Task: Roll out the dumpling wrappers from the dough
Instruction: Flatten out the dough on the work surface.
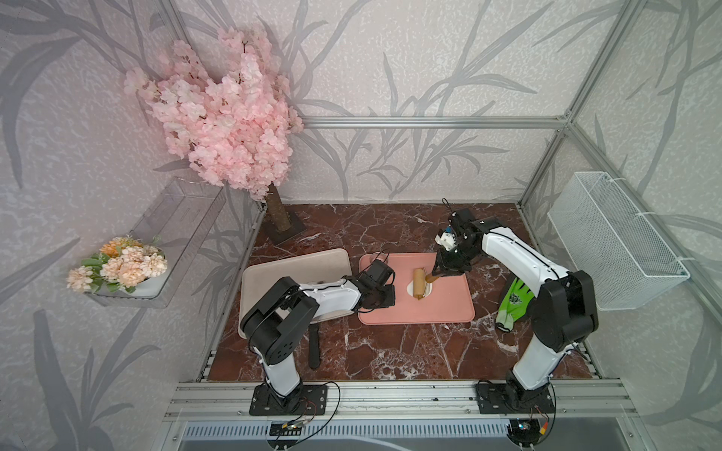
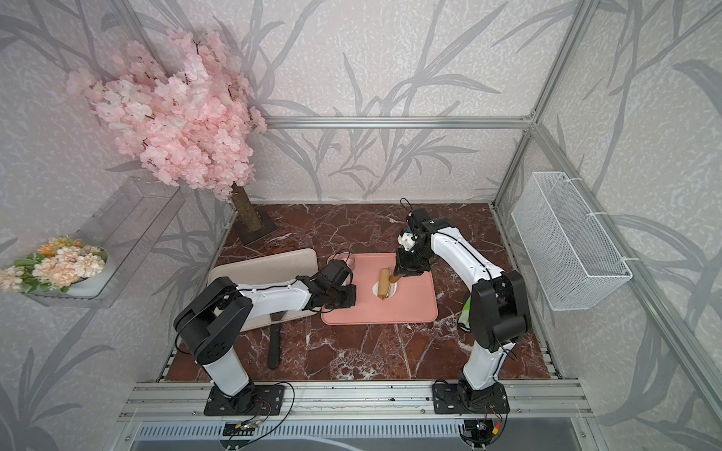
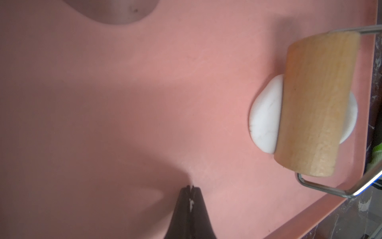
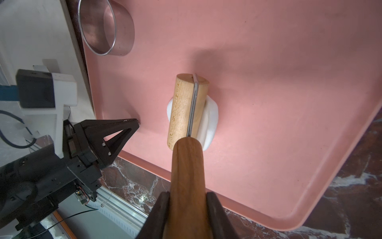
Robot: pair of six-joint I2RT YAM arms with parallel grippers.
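The dough [image 4: 209, 118] is a soft white oval lump on the pink mat [image 1: 441, 308], also seen in the left wrist view [image 3: 265, 120]. The tan wooden roller [image 4: 186, 111] lies across it, so only its two sides show. My right gripper [image 4: 187, 194] is shut on the roller's brown handle [image 4: 187, 165], above the mat's right part in both top views [image 1: 439, 271] [image 2: 402, 273]. My left gripper [image 3: 190, 187] is shut and empty, tips down on the mat left of the dough [image 4: 136, 122]. No dumpling wrappers are in view.
A shiny metal ring [image 4: 107, 27] stands at the mat's far left corner [image 1: 377, 257]. A beige tray [image 1: 297, 265] lies left of the mat, with a black-handled tool [image 1: 314, 347] in front of it. A green glove [image 1: 515, 300] lies right of the mat. A tree trunk [image 1: 279, 214] stands at the back left.
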